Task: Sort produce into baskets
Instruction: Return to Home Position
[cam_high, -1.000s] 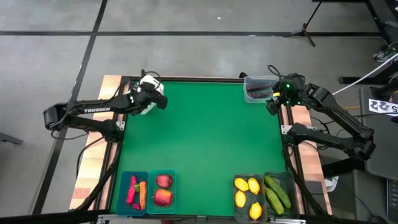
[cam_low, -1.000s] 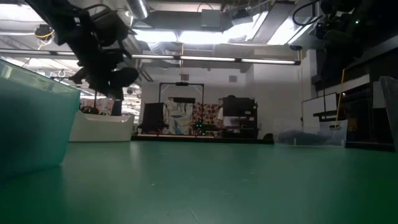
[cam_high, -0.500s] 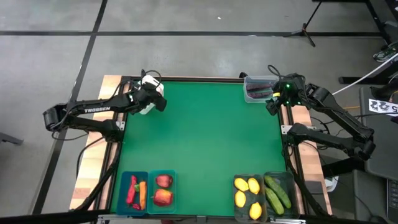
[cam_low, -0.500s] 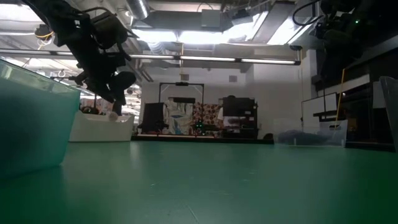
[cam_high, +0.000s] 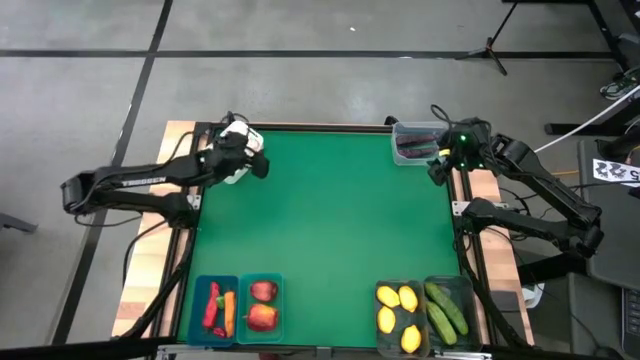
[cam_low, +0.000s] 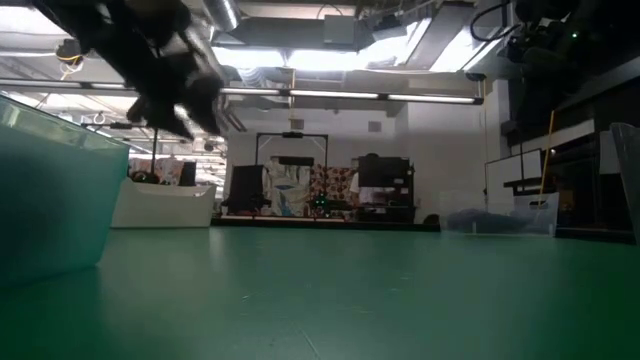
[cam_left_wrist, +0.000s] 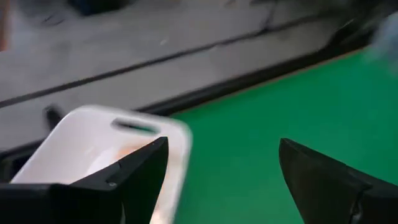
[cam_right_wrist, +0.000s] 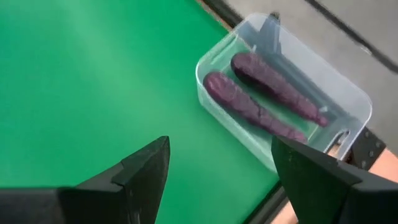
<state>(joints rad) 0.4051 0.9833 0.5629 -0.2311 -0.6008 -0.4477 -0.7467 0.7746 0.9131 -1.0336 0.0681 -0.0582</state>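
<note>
Left hand: We found the left hand (cam_high: 250, 163) hanging over the far left corner of the table (cam_high: 330, 215), its fingers spread and nothing between them.
Right hand: The right hand (cam_high: 438, 168) waited at the far right edge, its fingers also spread and empty.
White bin: The white bin (cam_high: 238, 133) sat just beside the left hand and partly beneath it.
Left wrist view alone: It gave us the bin's rounded corner, its slot handle and a pale shape inside that we could not make out.
Clear tub: The clear tub (cam_high: 415, 124) stood just ahead of the right hand, close to its fingertips.
Right wrist view alone: Only here did we see the eggplants (cam_right_wrist: 249, 106) plainly. There were two, dark purple, long and tapered, with knobbly skin, lying side by side along the tub's length.
High view alone: Well apart from both hands, along the near edge, stood the teal bins (cam_high: 260, 279). One held red peppers (cam_high: 211, 303) and an orange carrot (cam_high: 229, 313), the other two red apples (cam_high: 263, 317).
Dark-tinted bins: The dark-tinted bins (cam_high: 448, 281) stood on the right arm's side of that same edge. One carried four yellow lemons (cam_high: 388, 318), the other green cucumbers (cam_high: 445, 312).
Low view alone: The left hand showed as a dark shape high above the white bin. A teal wall filled the near left, and the tub appeared as a low box with dark contents.
</note>
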